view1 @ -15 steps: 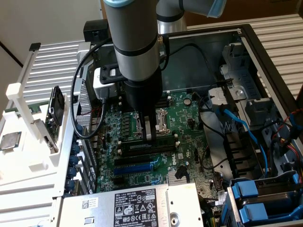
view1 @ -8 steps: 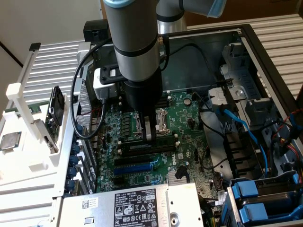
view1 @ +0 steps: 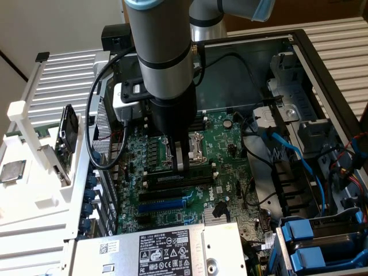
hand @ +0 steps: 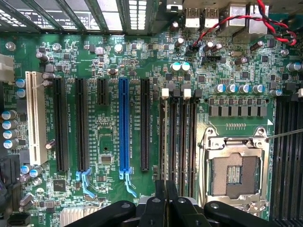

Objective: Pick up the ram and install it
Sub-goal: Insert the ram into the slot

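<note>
The ram (view1: 198,171) shows as a thin green strip standing along a black memory slot (view1: 172,179) on the green motherboard (view1: 230,149), in the middle of the open computer case. My gripper (view1: 180,164) comes straight down on it, fingertips at the strip's top edge near the middle of its length. In the wrist view the gripper (hand: 165,189) has its black fingers (hand: 158,203) pressed close together over the row of memory slots (hand: 179,137). There the stick is edge-on and hard to tell from its slot.
An open processor socket (hand: 234,172) lies right beside the memory slots. Long black slots and a blue slot (hand: 124,127) run parallel to them. A power supply (view1: 167,253) is at the front, with blue cables (view1: 287,149) and drive bays on the exterior view's right. A white rack (view1: 34,149) holds a silver chip (view1: 12,171).
</note>
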You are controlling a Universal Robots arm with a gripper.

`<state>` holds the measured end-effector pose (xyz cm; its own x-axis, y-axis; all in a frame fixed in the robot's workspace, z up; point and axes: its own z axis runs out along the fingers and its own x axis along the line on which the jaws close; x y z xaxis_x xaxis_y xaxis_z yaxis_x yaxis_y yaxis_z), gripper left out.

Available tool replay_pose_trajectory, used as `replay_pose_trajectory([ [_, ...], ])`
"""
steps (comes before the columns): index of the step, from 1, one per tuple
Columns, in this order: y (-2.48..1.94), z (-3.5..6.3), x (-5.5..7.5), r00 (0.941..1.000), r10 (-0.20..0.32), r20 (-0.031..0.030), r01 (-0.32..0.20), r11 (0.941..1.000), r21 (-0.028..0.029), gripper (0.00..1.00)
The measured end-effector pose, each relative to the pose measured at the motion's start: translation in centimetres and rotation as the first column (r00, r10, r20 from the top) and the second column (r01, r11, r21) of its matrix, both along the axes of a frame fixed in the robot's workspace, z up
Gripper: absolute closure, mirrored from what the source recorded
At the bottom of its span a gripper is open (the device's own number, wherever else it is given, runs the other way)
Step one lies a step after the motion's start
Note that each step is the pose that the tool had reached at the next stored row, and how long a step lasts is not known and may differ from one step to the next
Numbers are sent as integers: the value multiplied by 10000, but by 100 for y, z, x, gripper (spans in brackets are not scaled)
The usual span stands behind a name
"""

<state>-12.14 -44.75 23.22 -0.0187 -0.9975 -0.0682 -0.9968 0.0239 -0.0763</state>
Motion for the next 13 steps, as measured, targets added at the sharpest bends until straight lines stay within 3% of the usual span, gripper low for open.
replay_pose_trajectory([
  [13,0,-7,-3,10000,22,-4,-22,10000,13,88],
])
